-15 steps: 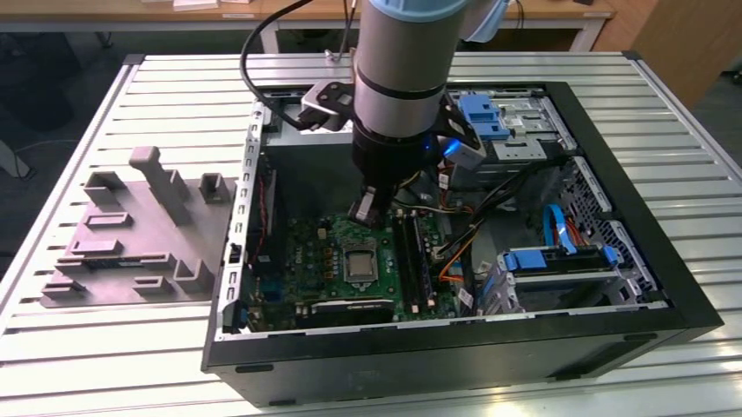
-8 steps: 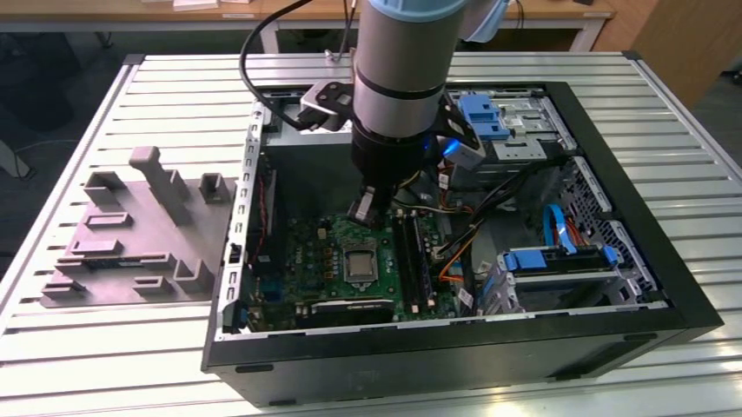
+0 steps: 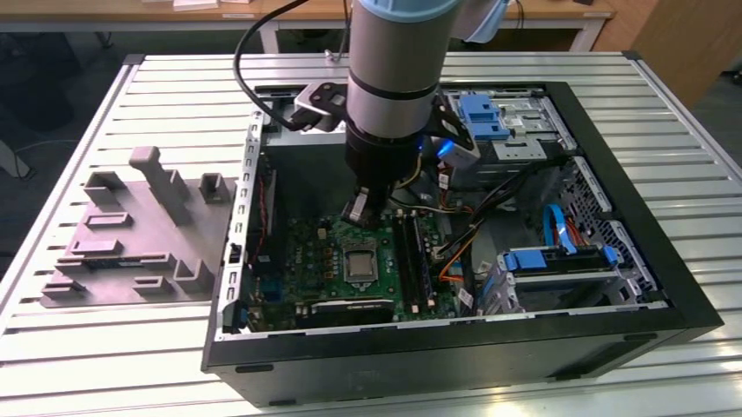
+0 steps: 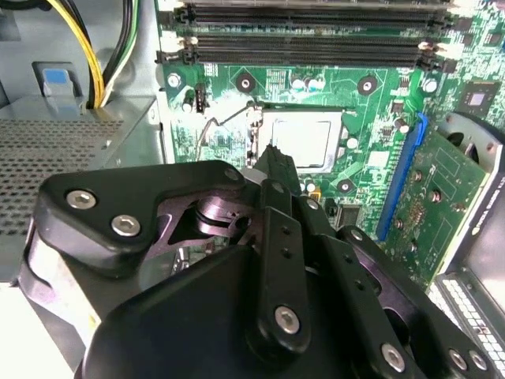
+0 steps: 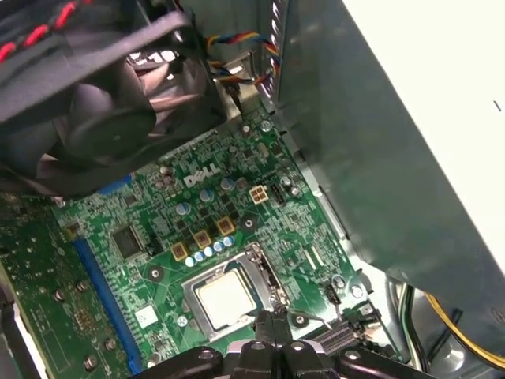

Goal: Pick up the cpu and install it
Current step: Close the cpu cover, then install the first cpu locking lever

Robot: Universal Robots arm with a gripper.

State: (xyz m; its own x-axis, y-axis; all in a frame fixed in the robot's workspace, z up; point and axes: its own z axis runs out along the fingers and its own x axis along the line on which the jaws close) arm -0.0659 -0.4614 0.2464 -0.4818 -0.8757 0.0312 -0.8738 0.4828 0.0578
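Observation:
The cpu (image 3: 360, 261) lies flat in the socket of the green motherboard (image 3: 313, 252), inside the open computer case. Its pale silver top is bare in both wrist views (image 4: 302, 138) (image 5: 225, 298), with a metal frame around it. My gripper (image 3: 356, 211) hangs just above the board, at the socket's edge next to the cpu. The black fingers (image 4: 276, 162) stand pressed together with nothing between them, and the tips (image 5: 272, 320) hover right beside the socket frame.
A grey plastic block with upright posts (image 3: 134, 234) sits on the slatted table at the exterior view's left. Inside the case are memory slots (image 4: 308, 51), a black fan (image 5: 102, 103), a grey metal box (image 5: 379, 158), blue drive brackets (image 3: 557, 259) and loose cables (image 3: 464, 234).

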